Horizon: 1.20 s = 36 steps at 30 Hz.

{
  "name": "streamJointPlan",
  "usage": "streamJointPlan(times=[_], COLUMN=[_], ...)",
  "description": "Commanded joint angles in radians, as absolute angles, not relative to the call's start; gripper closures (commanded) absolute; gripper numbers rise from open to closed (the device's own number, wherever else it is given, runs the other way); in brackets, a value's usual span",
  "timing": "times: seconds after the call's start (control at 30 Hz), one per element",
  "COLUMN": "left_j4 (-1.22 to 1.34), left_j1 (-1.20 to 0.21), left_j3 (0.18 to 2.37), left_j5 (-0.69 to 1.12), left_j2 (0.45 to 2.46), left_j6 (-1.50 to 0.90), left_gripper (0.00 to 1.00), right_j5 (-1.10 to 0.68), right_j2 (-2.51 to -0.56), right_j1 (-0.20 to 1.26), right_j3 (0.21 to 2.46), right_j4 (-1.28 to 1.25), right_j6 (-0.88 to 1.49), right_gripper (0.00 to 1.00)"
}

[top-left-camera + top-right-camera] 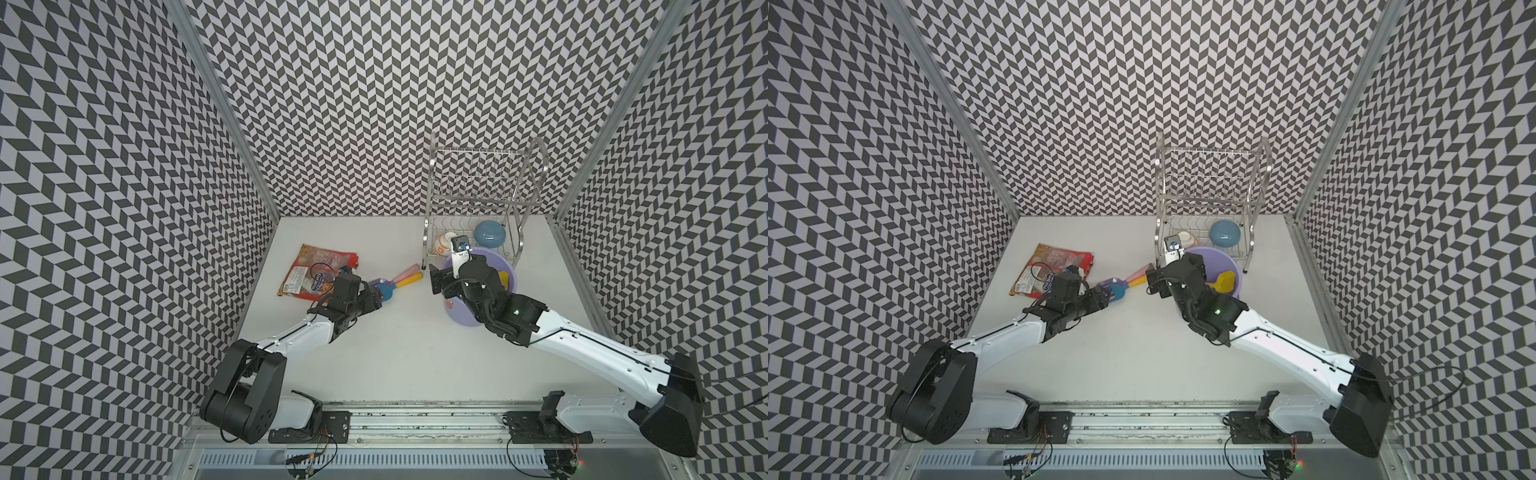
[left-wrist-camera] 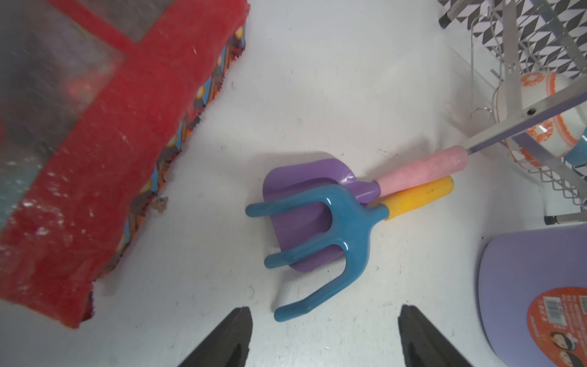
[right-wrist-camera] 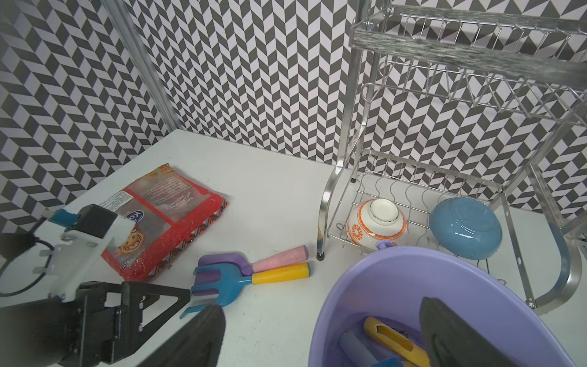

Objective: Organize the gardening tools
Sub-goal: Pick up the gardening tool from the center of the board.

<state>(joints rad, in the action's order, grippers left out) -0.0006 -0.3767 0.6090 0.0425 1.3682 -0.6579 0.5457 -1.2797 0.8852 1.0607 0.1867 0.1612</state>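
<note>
1. The left claw (image 2: 325, 314) hangs low over the bench (image 1: 395, 353), jaws spread and gripping nothing. In the left wrist view, the nearest prong of the blue yellow-handled rake (image 2: 343, 228) ends just ahead of one finger.
2. The rake lies flat on the bench, and its head rests on top of the blade of the purple pink-handled tool (image 2: 295, 178). Their handles run side by side, touching, and point toward the dish rack (image 1: 478, 187).
3. The end of the pink handle lies just beside one foot of the rack.
4. On the other side of the pair, the red snack packet (image 1: 318, 272) lies flat, near them but apart. In both top views the left wrist overlaps it.
5. Over to the right claw (image 3: 320, 306): jaws wide, empty, poised above the rim of the lavender bucket (image 3: 397, 276). One finger is over the bench outside it, the other over its inside.
6. Down in the bucket sits the yellow spade (image 3: 390, 343), with a grey-blue handle (image 3: 352, 346) beside it. A dark blue piece (image 3: 386, 363) shows at the picture's edge. Which tools those last two belong to cannot be told.
7. The bucket stands just in front of the rack. On the rack's lower tier, a white-and-orange bowl (image 3: 378, 222) and a blue bowl (image 3: 465, 227) sit upside down.
</note>
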Motion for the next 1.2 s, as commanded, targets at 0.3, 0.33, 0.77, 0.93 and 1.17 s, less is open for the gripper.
streamJointPlan(times=[0.3, 0.33, 0.77, 0.93, 1.17], left_j4=[0.138, 0.155, 0.195, 0.222, 0.3], left_j1=[-0.381, -0.383, -0.39, -0.388, -0.393], left_j3=[0.484, 0.479, 0.458, 0.439, 0.385], left_j5=[0.175, 0.187, 0.178, 0.19, 0.241], left_j2=[1.294, 1.295, 1.348, 1.359, 1.383], left_j6=[-0.763, -0.771, -0.777, -0.785, -0.814], left_gripper=[0.38, 0.38, 0.42, 0.43, 0.46], right_j5=[0.478, 0.467, 0.313, 0.365, 0.38], right_j2=[-1.49, -1.507, -1.849, -1.971, -2.084], right_j1=[0.893, 0.893, 0.893, 0.888, 0.843], right_j3=[1.205, 1.212, 1.438, 1.503, 1.568], right_j4=[0.254, 0.254, 0.33, 0.333, 0.348], right_j6=[0.108, 0.107, 0.106, 0.116, 0.158], right_gripper=[0.19, 0.2, 0.48, 0.55, 0.63])
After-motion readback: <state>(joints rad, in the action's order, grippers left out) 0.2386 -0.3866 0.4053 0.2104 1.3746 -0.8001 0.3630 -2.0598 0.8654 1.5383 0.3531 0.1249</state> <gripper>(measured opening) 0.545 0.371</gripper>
